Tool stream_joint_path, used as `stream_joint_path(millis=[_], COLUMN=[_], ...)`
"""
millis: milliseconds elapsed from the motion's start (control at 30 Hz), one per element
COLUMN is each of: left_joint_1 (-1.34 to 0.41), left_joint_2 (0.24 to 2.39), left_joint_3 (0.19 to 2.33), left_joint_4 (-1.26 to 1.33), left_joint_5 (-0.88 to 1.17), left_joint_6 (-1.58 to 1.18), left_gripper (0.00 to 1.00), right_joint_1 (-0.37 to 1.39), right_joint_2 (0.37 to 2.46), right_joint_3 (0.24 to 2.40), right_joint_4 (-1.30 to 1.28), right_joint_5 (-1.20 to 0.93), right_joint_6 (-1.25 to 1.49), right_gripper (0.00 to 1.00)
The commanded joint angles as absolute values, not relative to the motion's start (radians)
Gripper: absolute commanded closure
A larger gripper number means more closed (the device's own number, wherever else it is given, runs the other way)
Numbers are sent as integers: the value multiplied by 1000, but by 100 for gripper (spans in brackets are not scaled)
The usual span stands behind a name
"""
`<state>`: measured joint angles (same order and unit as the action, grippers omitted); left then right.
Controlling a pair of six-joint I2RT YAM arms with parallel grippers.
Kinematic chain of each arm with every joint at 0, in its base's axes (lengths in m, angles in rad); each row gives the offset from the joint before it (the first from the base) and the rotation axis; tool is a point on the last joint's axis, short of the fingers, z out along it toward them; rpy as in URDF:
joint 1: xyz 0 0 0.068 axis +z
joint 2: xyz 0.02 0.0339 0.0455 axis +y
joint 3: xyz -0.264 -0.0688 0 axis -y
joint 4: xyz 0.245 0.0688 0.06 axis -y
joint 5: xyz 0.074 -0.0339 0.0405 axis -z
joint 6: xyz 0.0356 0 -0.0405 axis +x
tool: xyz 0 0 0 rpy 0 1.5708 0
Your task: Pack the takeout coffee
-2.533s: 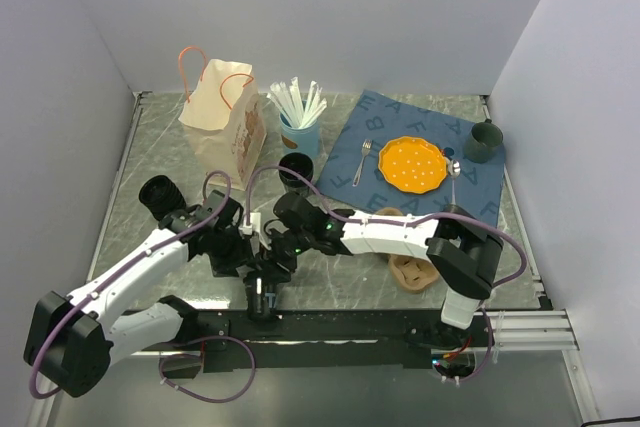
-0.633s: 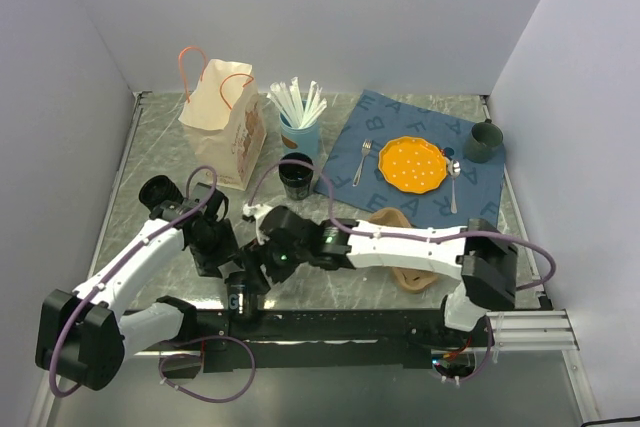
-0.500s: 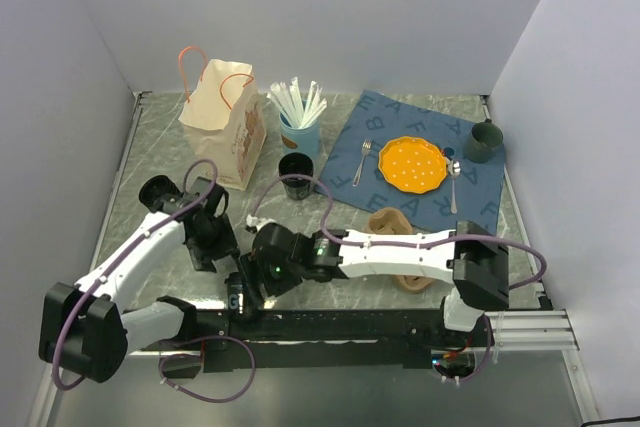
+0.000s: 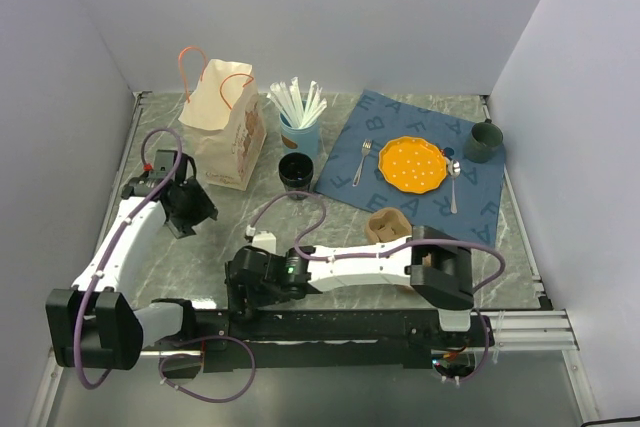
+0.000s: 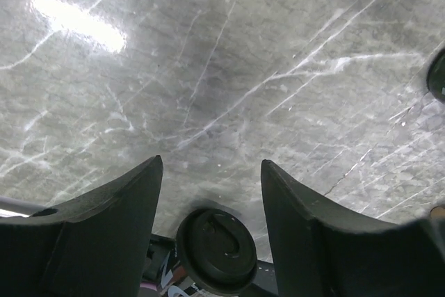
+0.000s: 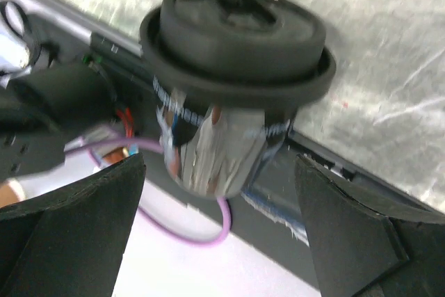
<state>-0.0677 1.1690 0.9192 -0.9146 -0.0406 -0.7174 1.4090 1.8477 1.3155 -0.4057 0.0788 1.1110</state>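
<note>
Two tools are open. The right tool [image 6: 219,168] hangs low at the near edge of the tabletop [image 4: 330,222]. Its fingers [image 6: 76,227] are spread wide, one on each side of the coffee [image 6: 229,88], with a gap on both sides, so it holds nothing. The coffee's black lid [image 5: 215,248] faces the wrist camera and its body is blurred. I cannot tell whether it stands upright or leans. Just beside it runs the black rail [image 4: 350,322] with a purple cable [image 6: 208,231]. In the top view the tool hides the coffee.

The left tool [image 5: 212,165] is well to the right tool's left and farther back, over bare tabletop. Its fingers are apart with nothing between them.

Well beyond the right tool stands a lidless black cup [image 4: 296,172]. A blue straw cup [image 4: 300,135] is just behind that, and a paper bag [image 4: 225,132] stands to the straw cup's left. Off to the right tool's right and back lies a blue mat [image 4: 400,127] carrying an orange plate [image 4: 412,165], a fork [image 4: 362,162] and a spoon [image 4: 453,182]. A mug [image 4: 484,142] sits at the mat's far right corner.
</note>
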Motion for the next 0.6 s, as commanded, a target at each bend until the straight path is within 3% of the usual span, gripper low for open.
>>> stream_joint_path(millis=[0, 133, 567], left_joint_1=[-34, -26, -25], left_joint_2=[1161, 1155, 1146], left_joint_3=[911, 899, 923], left_joint_4=[-876, -874, -902], left_joint_5=[-9, -8, 83], left_joint_6=[-666, -657, -652], left_gripper=[36, 36, 38], right_joint_1=[1408, 1408, 1390], right_joint_2=[1888, 1927, 1931], right_joint_3=[1393, 1428, 1404], right_joint_4=[-399, -460, -359], right_joint_5=[163, 201, 179], right_joint_6=[1160, 1158, 922], right_gripper=[5, 8, 36])
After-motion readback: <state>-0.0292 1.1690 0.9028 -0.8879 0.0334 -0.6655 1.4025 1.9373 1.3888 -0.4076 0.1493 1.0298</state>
